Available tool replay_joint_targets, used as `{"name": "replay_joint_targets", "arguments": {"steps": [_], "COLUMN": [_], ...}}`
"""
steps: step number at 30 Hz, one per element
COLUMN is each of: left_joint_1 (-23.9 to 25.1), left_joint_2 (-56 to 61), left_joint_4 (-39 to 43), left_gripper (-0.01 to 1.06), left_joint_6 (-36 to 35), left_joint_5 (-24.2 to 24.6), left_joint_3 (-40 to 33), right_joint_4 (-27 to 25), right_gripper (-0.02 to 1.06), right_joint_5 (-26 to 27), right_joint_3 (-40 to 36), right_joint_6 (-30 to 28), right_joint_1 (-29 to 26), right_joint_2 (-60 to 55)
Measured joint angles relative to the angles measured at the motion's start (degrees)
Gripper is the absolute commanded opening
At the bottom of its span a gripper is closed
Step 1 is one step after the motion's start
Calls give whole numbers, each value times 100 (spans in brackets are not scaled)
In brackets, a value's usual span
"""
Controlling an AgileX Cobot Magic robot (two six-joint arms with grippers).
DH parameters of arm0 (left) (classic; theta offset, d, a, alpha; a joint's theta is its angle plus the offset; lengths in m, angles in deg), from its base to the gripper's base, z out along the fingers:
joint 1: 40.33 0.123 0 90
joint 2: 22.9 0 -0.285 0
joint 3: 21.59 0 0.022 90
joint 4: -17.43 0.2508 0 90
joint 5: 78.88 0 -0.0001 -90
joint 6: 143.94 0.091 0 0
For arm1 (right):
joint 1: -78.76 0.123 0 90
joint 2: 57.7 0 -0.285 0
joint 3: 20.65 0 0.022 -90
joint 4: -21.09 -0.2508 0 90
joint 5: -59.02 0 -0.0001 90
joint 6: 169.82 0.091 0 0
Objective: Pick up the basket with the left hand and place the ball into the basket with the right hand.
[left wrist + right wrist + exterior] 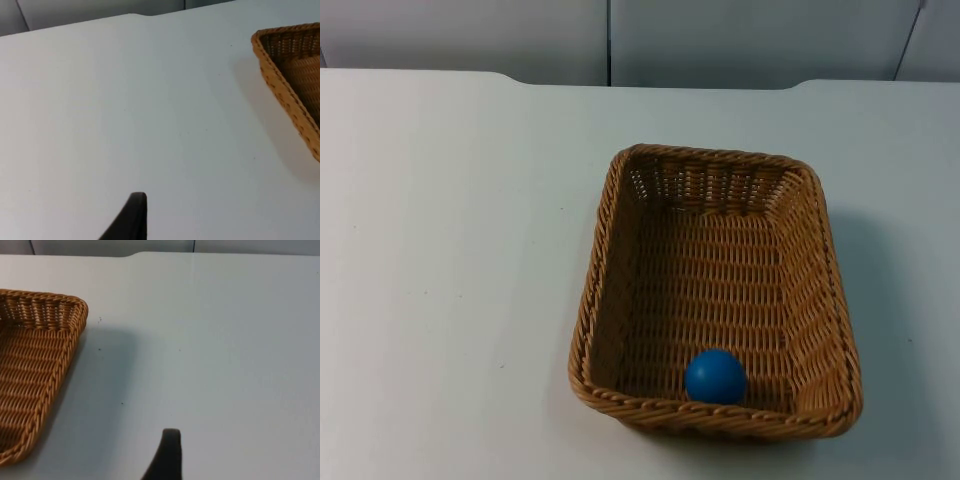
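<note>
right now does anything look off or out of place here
Nothing is spilled or damaged. The blue ball already lies inside the wicker basket, which stands flat on the white table.

Both wrist views cut off the basket (290, 75); ball hidden there.

We find no text, label, brand, number or sign to read on the basket (620, 290), on the ball (716, 376) inside it, or on the tabletop (450, 260) around the basket.
</note>
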Motion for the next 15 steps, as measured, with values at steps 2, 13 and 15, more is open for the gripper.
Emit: {"name": "replay_joint_targets", "arguments": {"steps": [2, 13, 15], "left_joint_1": [143, 1107, 1276], "left_joint_2": [0, 0, 0], "left_joint_4": [0, 0, 0], "left_gripper": [105, 105, 105], "left_joint_6": [0, 0, 0], "left_joint_5": [0, 0, 0], "left_joint_3": [0, 0, 0], "right_joint_4": [0, 0, 0], "right_gripper": [76, 76, 76], "right_joint_5": [0, 0, 0], "right_joint_3": [0, 0, 0], "right_joint_6": [0, 0, 0], "right_joint_1": [0, 0, 0], "right_joint_2": [0, 0, 0]}}
